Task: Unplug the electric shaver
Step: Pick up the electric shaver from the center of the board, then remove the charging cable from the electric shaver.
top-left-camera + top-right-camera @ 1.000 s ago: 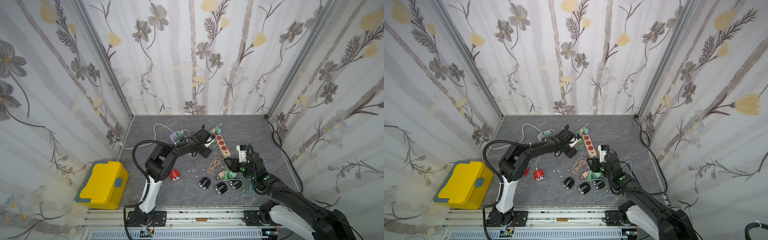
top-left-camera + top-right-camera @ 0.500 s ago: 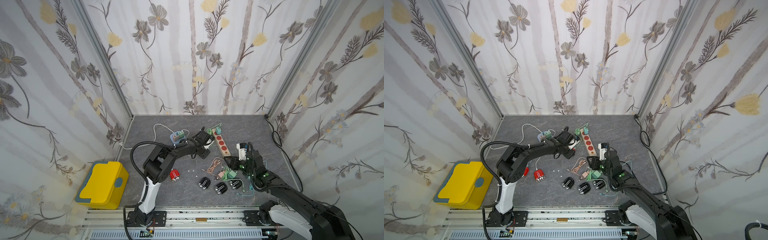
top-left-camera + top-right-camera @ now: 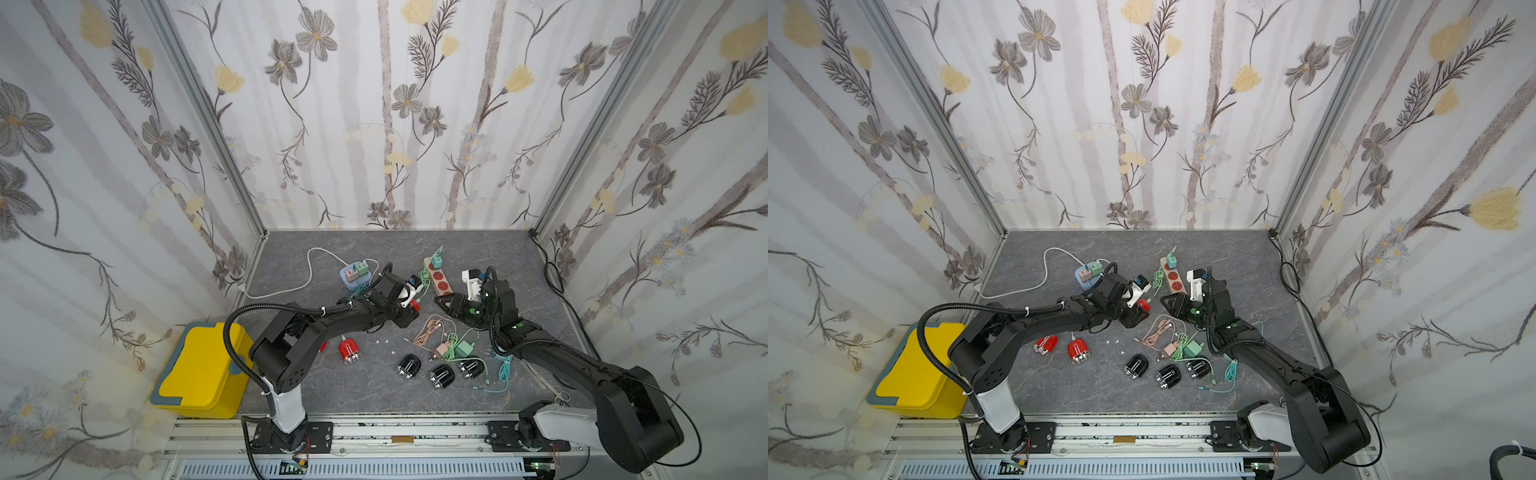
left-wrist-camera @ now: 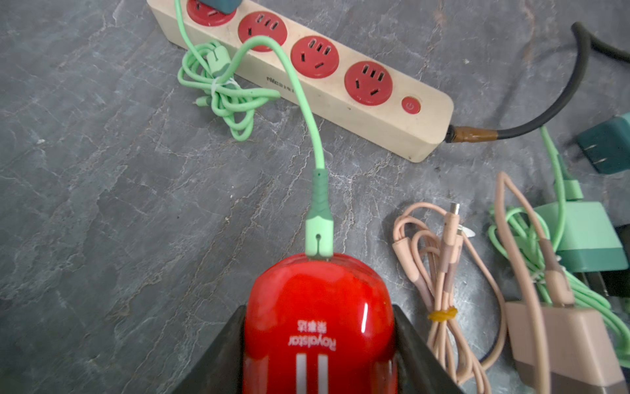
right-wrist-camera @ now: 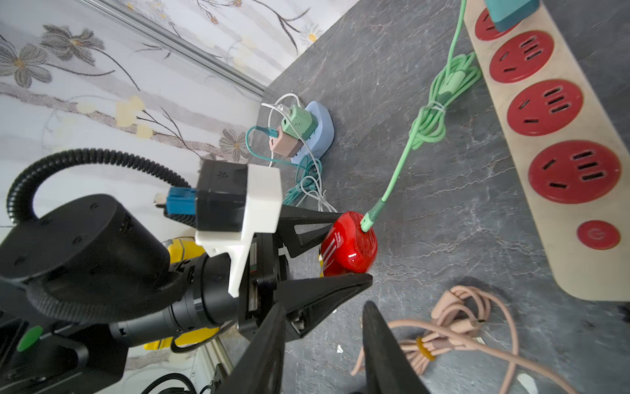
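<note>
My left gripper (image 4: 318, 307) is shut on the red electric shaver (image 4: 318, 324), one finger on each side of its body. A green cable connector (image 4: 318, 235) is plugged into the shaver's end. Its green cable (image 4: 300, 99) runs over the beige power strip (image 4: 422, 136) to a teal adapter (image 3: 436, 261) in the end socket. In both top views the shaver (image 3: 414, 306) (image 3: 1144, 304) sits near the table's middle. My right gripper (image 5: 324, 307) is open and holds nothing. It hovers just right of the shaver (image 5: 347, 249) and its connector (image 5: 371, 215).
A coiled pink cable (image 3: 428, 332) and green adapters (image 3: 459, 349) lie below my right gripper (image 3: 440, 300). Three black shavers (image 3: 442, 376) and two loose red shavers (image 3: 1077, 351) sit nearer the front. A blue socket hub (image 3: 353, 274) lies far left; a yellow box (image 3: 199, 370) stands off the table's left edge.
My right gripper has moved up and left, closer to the held shaver, with its jaws narrower. My left gripper's jaws have drawn in around the red shaver.
</note>
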